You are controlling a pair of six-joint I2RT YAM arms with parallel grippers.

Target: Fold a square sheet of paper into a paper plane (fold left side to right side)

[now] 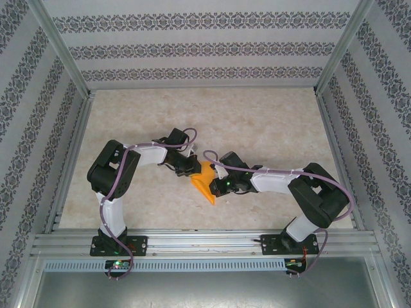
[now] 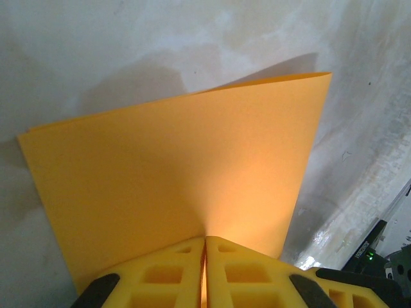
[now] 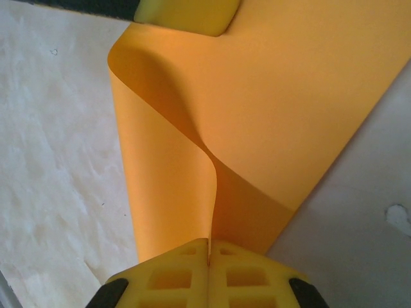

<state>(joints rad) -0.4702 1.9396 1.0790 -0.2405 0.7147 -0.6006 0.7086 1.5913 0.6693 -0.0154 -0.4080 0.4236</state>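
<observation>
The square sheet of paper point(image 1: 204, 183) is bright orange and hangs curved between my two grippers above the middle of the table. My left gripper point(image 1: 192, 168) is shut on one edge; in the left wrist view its yellow fingers point(image 2: 173, 269) meet at the left gripper point(image 2: 205, 241) with the paper point(image 2: 180, 167) spreading away as a bent double layer. My right gripper point(image 1: 218, 186) is shut on the opposite edge. In the right wrist view the paper point(image 3: 282, 109) curls up out of the right gripper point(image 3: 210, 244), and the left gripper's yellow finger point(image 3: 186, 14) pinches its far edge.
The marbled table point(image 1: 270, 128) is boxed in by patterned walls point(image 1: 205, 48) and aluminium frame posts point(image 1: 61, 48). A metal rail point(image 1: 205, 242) carrying both arm bases runs along the near edge. Part of the right arm with a green light point(image 2: 372, 255) sits low right in the left wrist view.
</observation>
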